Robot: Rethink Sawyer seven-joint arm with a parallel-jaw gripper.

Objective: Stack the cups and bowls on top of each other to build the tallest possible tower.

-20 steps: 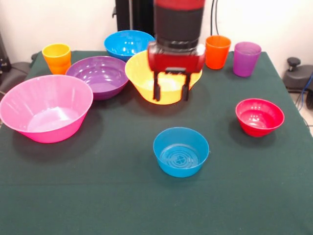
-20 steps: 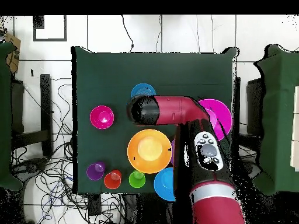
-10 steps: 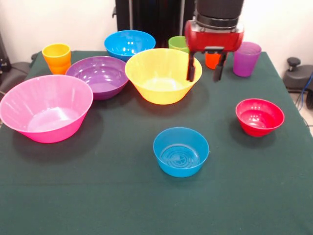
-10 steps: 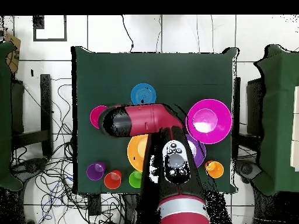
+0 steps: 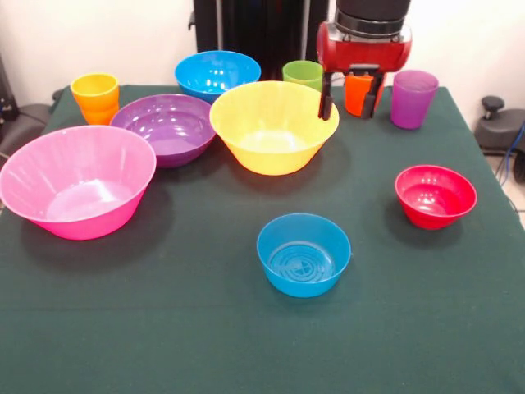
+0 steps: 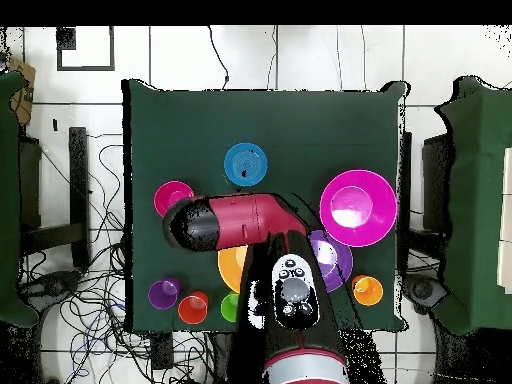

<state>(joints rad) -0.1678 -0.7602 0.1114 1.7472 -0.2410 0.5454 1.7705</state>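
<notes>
My gripper (image 5: 348, 103) hangs open and empty at the back right. The red-orange cup (image 5: 355, 90) shows between its fingers; I cannot tell if they reach around it. Green cup (image 5: 303, 74) and purple cup (image 5: 413, 98) flank it, and the yellow-orange cup (image 5: 94, 96) is far left. The large orange bowl (image 5: 273, 127), purple bowl (image 5: 162, 127), blue bowl (image 5: 216, 74) and pink bowl (image 5: 78, 180) stand left of the gripper. The small light-blue bowl (image 5: 303, 254) and red bowl (image 5: 435, 195) are nearer. No tower shows; every piece stands singly.
A dark green cloth (image 5: 189, 328) covers the table. From overhead the arm's wrist (image 6: 190, 225) lies over the orange bowl (image 6: 230, 270) beside the red bowl (image 6: 172, 195), short of the red-orange cup (image 6: 193, 307). The arm hides the blue bowl there.
The gripper has moved from in front of the orange bowl to the right and back toward the row of cups, staying open. No cup or bowl has shifted.
</notes>
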